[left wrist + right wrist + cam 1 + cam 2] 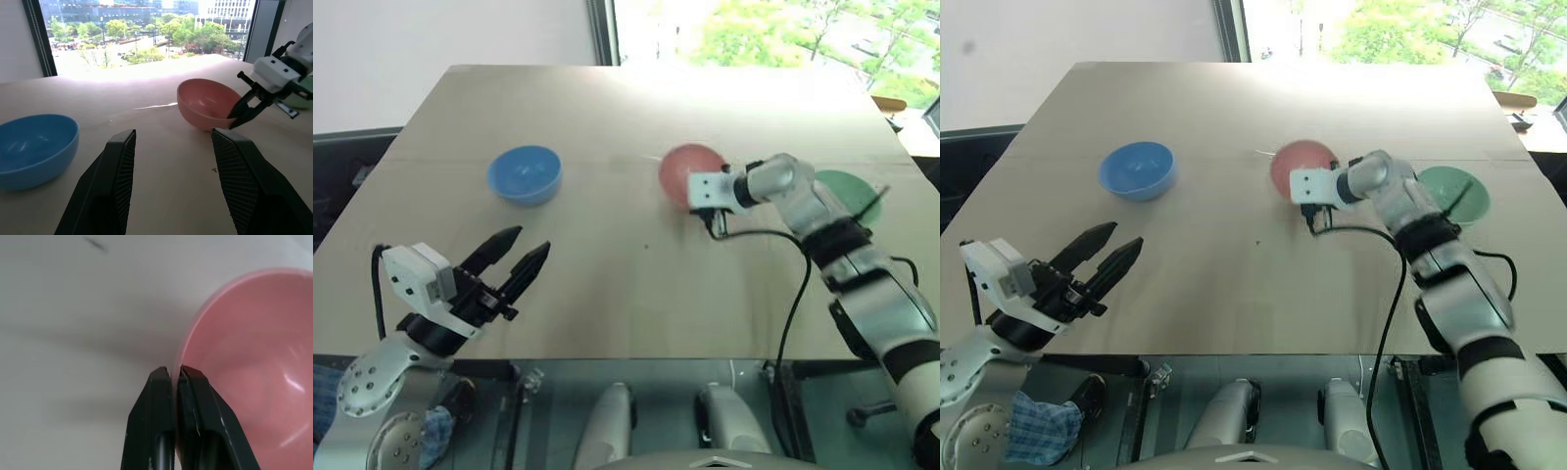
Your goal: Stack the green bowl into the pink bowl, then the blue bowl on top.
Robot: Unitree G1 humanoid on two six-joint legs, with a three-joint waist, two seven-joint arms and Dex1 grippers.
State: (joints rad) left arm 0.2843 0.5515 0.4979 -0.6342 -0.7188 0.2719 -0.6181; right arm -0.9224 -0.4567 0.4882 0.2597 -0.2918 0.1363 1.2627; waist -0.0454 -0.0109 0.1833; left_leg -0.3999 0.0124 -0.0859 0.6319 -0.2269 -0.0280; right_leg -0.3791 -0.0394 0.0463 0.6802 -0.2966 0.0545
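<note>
The pink bowl point(683, 164) stands at the table's middle, tipped a little, and my right gripper point(174, 369) is shut on its near rim. Just right of it, partly hidden behind my right arm, sits the green bowl point(1456, 192). Further left on the table stands the blue bowl point(524, 174), upright and alone. My left gripper point(530, 240) hovers open and empty over the near left part of the table, well short of the blue bowl point(34, 147). In the left wrist view the pink bowl point(205, 103) shows between the left fingers.
The beige table point(607, 284) ends close in front of me and drops off at both sides. A black cable point(795, 304) hangs from my right wrist across the near right of the table. A window lies beyond the far edge.
</note>
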